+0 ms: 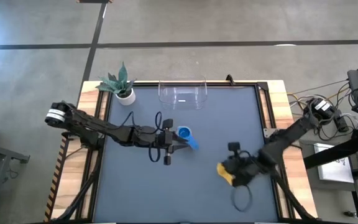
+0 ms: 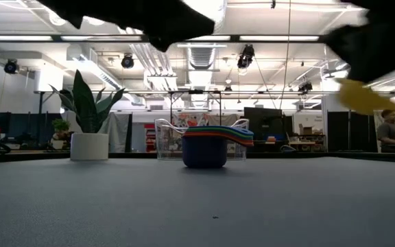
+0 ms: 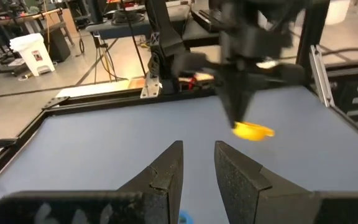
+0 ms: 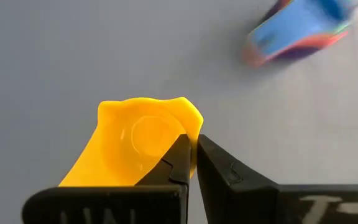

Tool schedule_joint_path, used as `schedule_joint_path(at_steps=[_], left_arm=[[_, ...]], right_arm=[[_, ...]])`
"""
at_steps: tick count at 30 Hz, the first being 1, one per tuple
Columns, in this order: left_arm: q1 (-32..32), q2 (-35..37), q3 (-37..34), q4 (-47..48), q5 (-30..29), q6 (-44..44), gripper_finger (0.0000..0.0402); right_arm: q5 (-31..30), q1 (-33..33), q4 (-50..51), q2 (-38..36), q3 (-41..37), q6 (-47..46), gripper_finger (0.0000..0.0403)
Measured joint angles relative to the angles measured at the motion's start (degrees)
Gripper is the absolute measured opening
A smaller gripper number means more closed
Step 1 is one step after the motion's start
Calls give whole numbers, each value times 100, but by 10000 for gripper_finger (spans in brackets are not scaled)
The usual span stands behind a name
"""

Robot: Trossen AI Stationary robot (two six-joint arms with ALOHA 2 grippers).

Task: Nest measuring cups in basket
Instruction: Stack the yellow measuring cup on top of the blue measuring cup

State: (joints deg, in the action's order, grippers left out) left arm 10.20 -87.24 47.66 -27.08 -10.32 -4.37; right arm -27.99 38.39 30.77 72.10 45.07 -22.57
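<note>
A nested stack of measuring cups (image 1: pixel 184 133) stands on its base at mid-table, the blue cup outermost and red, green and orange rims showing above it (image 2: pixel 208 145). My left gripper (image 1: pixel 169 142) hovers open just left of and above the stack, touching nothing; its fingers (image 3: pixel 197 168) stand a small gap apart. My right gripper (image 1: pixel 230 172) is shut on the yellow cup (image 1: pixel 225 171) nearer the table's right side. The clear basket (image 1: pixel 183 93) stands at the far edge with nothing in it. My right gripper pinches the yellow cup's wall at its rim (image 4: pixel 193 138), one finger (image 4: pixel 178 158) inside the bowl and the other outside. The cup is lifted clear of the table (image 2: pixel 363 96), its bowl opening toward the wrist camera.
A small white pot with a plant (image 1: pixel 123 87) stands at the far left corner, left of the basket. The dark mat (image 1: pixel 135 193) lies bare toward the near edge. Wooden borders and metal rails frame the table (image 1: pixel 272 99). A person (image 2: pixel 389 130) shows in the room beyond.
</note>
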Motion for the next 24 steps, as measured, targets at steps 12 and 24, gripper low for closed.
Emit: schedule_joint_path(at_steps=[12, 24], left_arm=[[-83, 1800, -2789, -2397, -510, 18, 75], [-109, 2313, -4101, -4468, -527, -446, 75]], right_arm=[[2750, -3564, -1298, 229, 1040, 3241, 8], [4172, -5039, -920, 1901, 2413, 3829, 8]])
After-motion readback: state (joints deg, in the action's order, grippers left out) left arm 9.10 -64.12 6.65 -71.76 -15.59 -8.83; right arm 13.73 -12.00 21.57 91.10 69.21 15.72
